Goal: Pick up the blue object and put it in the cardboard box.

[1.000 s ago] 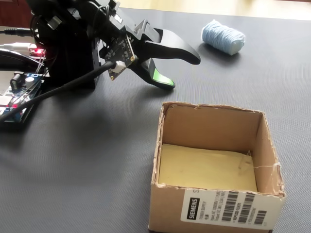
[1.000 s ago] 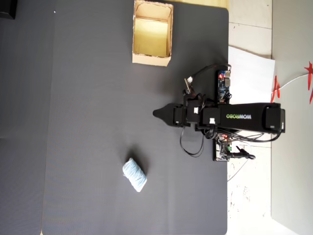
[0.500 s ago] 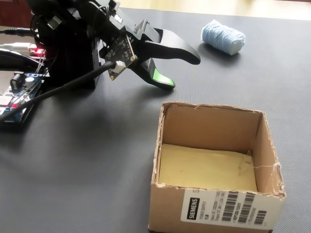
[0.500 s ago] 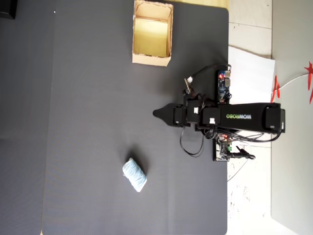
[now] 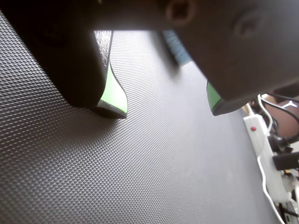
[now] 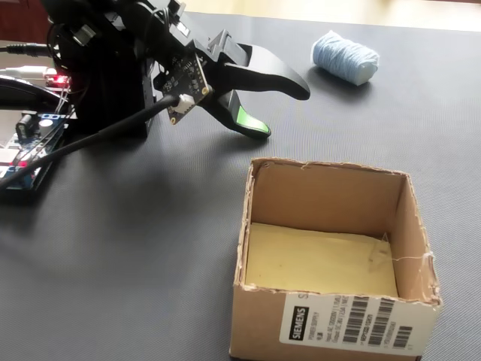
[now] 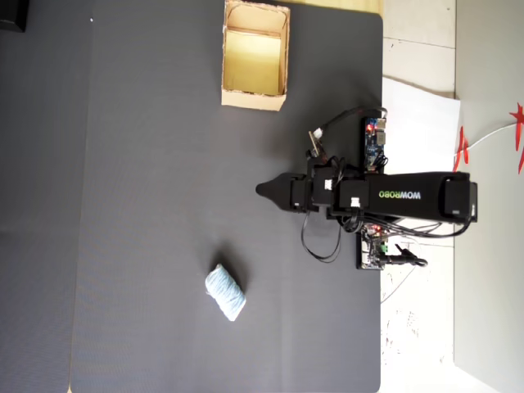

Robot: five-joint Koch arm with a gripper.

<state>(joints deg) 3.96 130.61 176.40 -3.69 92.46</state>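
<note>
The blue object (image 6: 346, 56), a pale blue ribbed bundle, lies on the dark mat at the far right of the fixed view, apart from everything. From overhead the blue object (image 7: 224, 292) sits below and left of my gripper (image 7: 262, 190). In the wrist view a slice of the blue object (image 5: 177, 46) shows far ahead, partly behind the right jaw. My gripper (image 6: 284, 113) hovers open above the mat with nothing between its green-lined jaws, and in the wrist view the gripper (image 5: 166, 107) shows bare mat in the gap. The cardboard box (image 6: 259, 320) stands open in front, and overhead the cardboard box (image 7: 254, 100) is at the top.
The arm's black base (image 6: 105, 83) and circuit boards with red lights (image 6: 30, 150) sit at the left of the fixed view, with cables. A white power strip (image 5: 261, 144) lies beyond the mat's right edge. Overhead, the boards (image 7: 374, 143) line the mat's right edge.
</note>
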